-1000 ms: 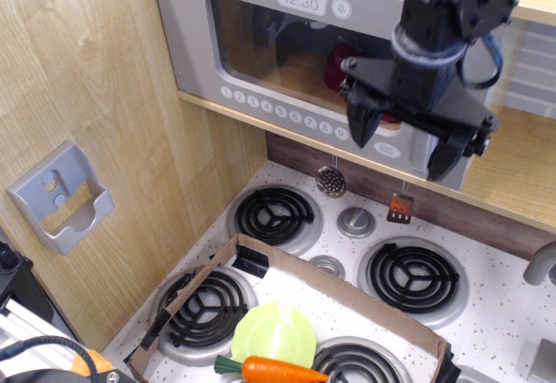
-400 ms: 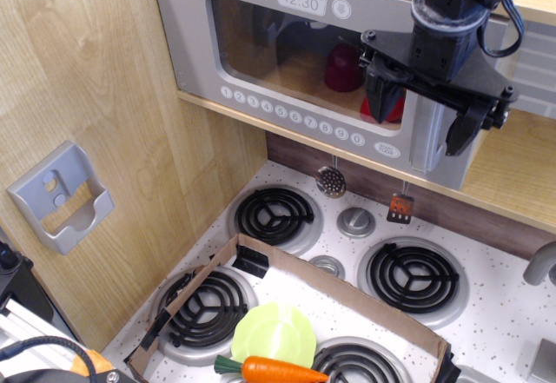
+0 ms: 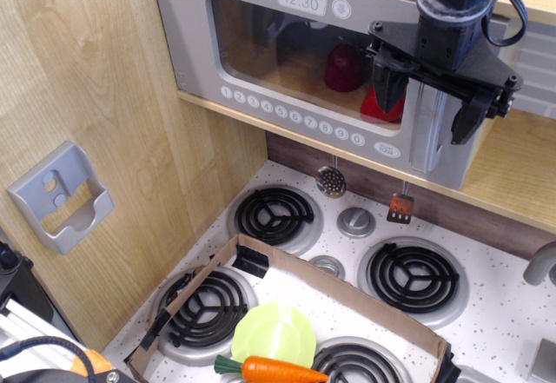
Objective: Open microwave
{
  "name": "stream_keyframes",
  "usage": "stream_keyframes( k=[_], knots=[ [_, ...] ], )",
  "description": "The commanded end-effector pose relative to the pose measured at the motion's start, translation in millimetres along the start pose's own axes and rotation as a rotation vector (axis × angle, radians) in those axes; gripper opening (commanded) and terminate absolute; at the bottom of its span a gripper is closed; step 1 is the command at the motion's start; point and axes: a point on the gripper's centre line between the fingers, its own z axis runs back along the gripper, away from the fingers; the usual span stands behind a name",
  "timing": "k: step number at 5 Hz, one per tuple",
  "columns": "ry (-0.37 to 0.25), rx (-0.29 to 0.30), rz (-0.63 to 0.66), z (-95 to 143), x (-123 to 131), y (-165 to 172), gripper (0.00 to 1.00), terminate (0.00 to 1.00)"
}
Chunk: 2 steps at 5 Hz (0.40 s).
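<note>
Moved: gripper up and right, now straddling the silver handle
Fingers: spread wide, gripping nothing
Microwave: shelf above stove, door shut
Tip: close squarely on handle, then swing outward

A carrot lies beside a green plate.

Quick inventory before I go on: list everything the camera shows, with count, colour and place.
microwave: 1, grey, on the wooden shelf, door shut
red items: 2, behind the microwave window
handle: 1, silver, microwave's right side
burners: 4, black, stovetop
cardboard tray: 1, brown, over the front burners
plate: 1, light green, in tray
carrot: 1, orange, in tray
wall bracket: 1, grey, left panel
gripper: 1, black, open, straddling the handle
</note>
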Motion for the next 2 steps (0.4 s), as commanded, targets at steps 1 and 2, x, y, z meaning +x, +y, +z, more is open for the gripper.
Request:
stream_keyframes(
  k=[1, 2],
  knots=[
    [-0.040, 0.012, 0.015, 11.9, 12.8, 0.7, 0.00, 0.00],
    [-0.033, 0.007, 0.026, 9.2, 9.6, -0.6, 0.00, 0.00]
  ],
)
